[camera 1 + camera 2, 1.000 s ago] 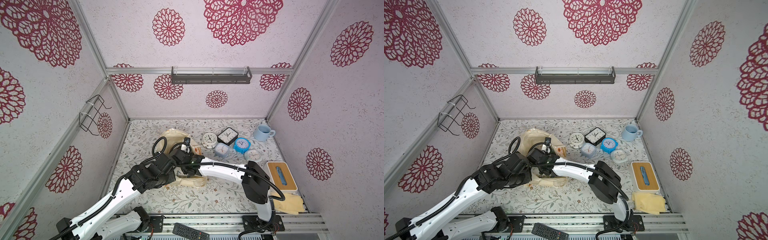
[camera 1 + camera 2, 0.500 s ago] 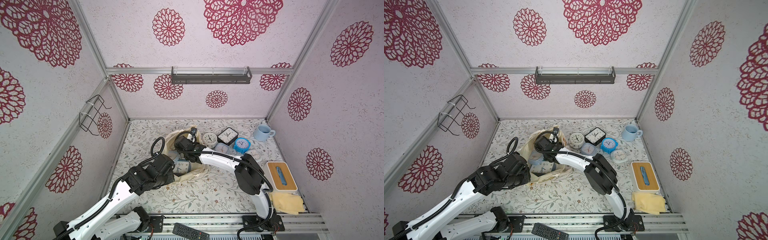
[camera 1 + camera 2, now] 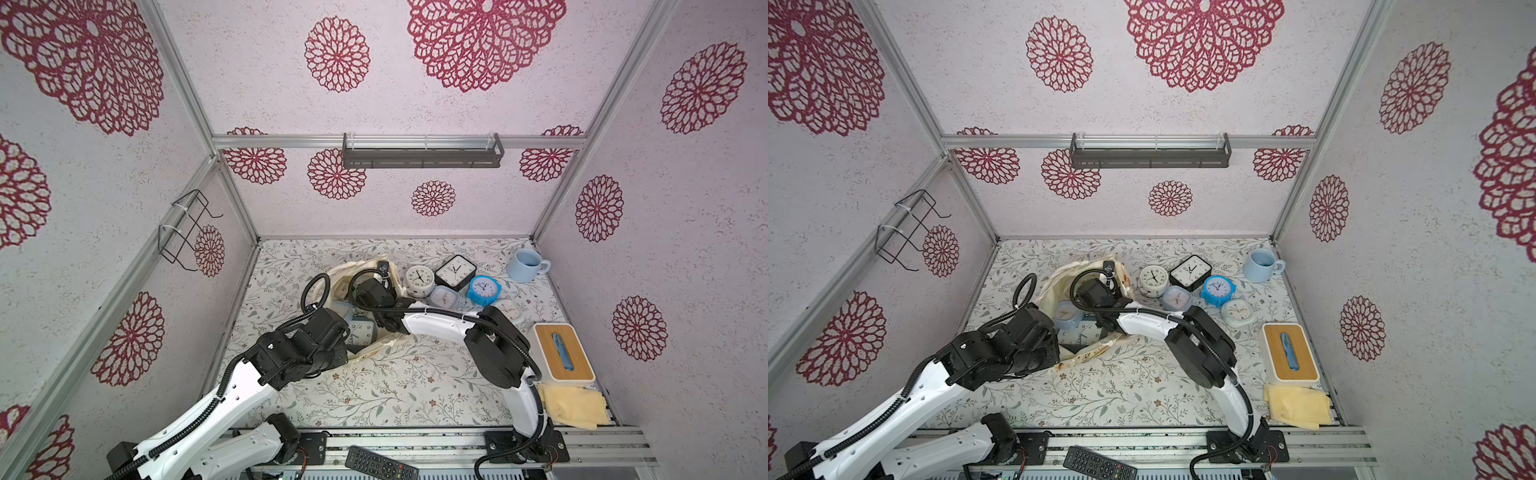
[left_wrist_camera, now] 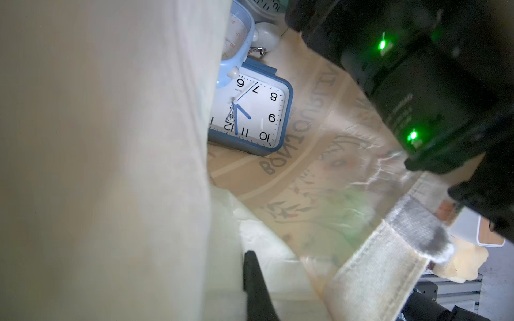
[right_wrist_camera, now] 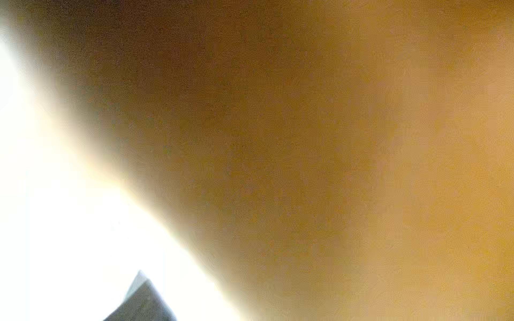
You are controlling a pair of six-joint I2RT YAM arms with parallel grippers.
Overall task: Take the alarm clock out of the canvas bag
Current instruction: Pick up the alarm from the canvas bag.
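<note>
l end effector (image 4: 250,268) pinches canvas bag (image 4: 319,172); alarm clock (image 4: 256,111) inside, prob beside r end effector (image 3: 384,325), spread unclear.

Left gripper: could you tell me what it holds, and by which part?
The left gripper appears shut on the canvas bag, pinching cream fabric at its open rim, though the contact itself is hidden.

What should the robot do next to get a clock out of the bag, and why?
Probably swing the right arm toward the blue square alarm clock. The shut left gripper seems to hold the canvas bag open, and the clock lies in plain sight inside. But the right wrist view shows only blurred cloth, so that arm likely isn't aimed at the clock yet.
</note>
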